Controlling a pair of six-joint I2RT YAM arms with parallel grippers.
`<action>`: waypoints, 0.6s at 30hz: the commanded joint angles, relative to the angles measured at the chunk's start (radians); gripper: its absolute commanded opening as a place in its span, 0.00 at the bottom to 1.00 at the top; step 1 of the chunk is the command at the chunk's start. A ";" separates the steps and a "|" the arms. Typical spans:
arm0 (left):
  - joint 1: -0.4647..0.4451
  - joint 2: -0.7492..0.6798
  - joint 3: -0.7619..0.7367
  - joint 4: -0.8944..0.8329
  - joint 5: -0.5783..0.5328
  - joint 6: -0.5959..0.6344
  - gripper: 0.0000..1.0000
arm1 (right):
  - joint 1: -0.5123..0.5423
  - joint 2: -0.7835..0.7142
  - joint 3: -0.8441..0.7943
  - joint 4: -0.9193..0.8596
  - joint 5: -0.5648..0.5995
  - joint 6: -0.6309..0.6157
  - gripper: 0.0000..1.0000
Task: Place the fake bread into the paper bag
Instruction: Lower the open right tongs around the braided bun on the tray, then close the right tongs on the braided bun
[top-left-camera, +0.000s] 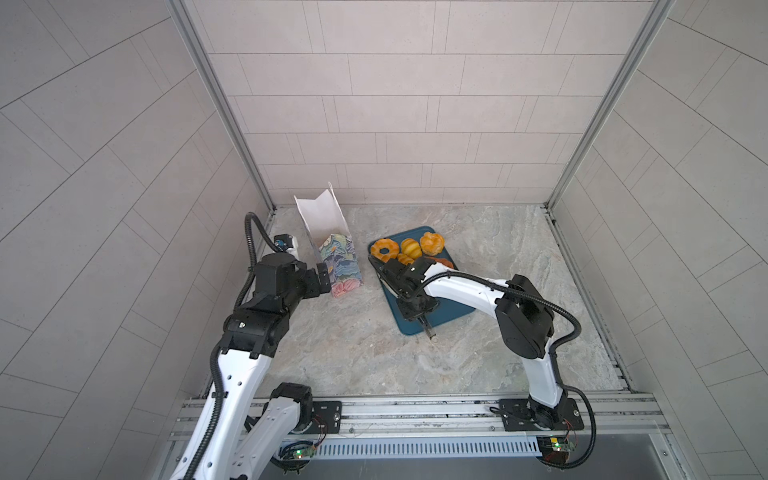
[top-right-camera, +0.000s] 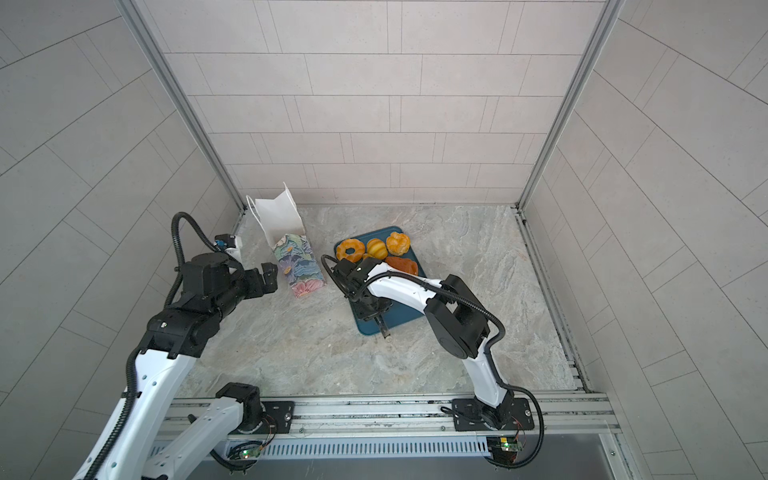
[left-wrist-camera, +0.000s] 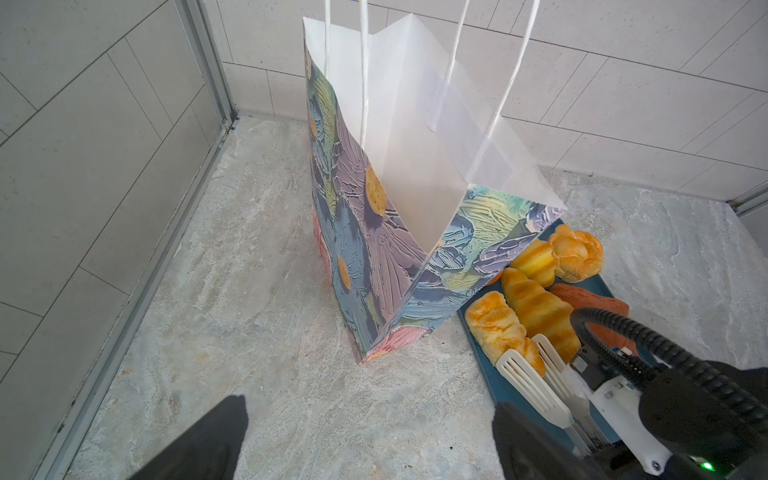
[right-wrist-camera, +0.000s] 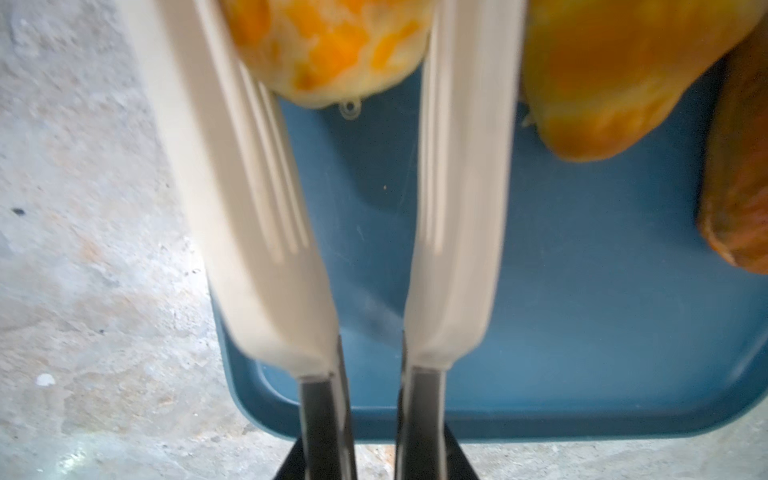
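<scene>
The paper bag (top-left-camera: 332, 257) (top-right-camera: 297, 262) (left-wrist-camera: 374, 249) stands upright with its top wide open, left of the teal tray (top-left-camera: 449, 316) (top-right-camera: 370, 326). Several pieces of fake bread lie at the tray's far end: a ring (top-left-camera: 384, 248), a striped roll (top-left-camera: 409, 246), a bun (top-left-camera: 432, 243) and a darker orange-brown piece (top-right-camera: 402, 264). My right gripper (top-left-camera: 415, 309) (right-wrist-camera: 376, 465) is shut on the handles of white slotted tongs (left-wrist-camera: 528, 382) (right-wrist-camera: 249, 208). The tong blades sit on either side of a yellow roll (left-wrist-camera: 498, 332) (right-wrist-camera: 328, 45). My left gripper (top-left-camera: 324, 280) (left-wrist-camera: 370, 407) hangs open and empty beside the bag.
The marbled tabletop is walled on three sides, and the bag stands near the back left corner. Metal rails run along the table's edges. The right arm stretches over the near half of the tray (right-wrist-camera: 582, 291).
</scene>
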 joint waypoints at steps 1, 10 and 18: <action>-0.003 -0.012 -0.007 0.013 -0.015 -0.016 1.00 | -0.008 -0.084 -0.033 -0.015 0.002 -0.015 0.29; -0.002 -0.012 -0.011 0.028 -0.032 -0.039 1.00 | -0.028 -0.164 -0.107 0.065 -0.060 -0.051 0.23; 0.000 -0.011 -0.008 0.033 -0.055 -0.060 1.00 | -0.042 -0.236 -0.165 0.123 -0.094 -0.069 0.22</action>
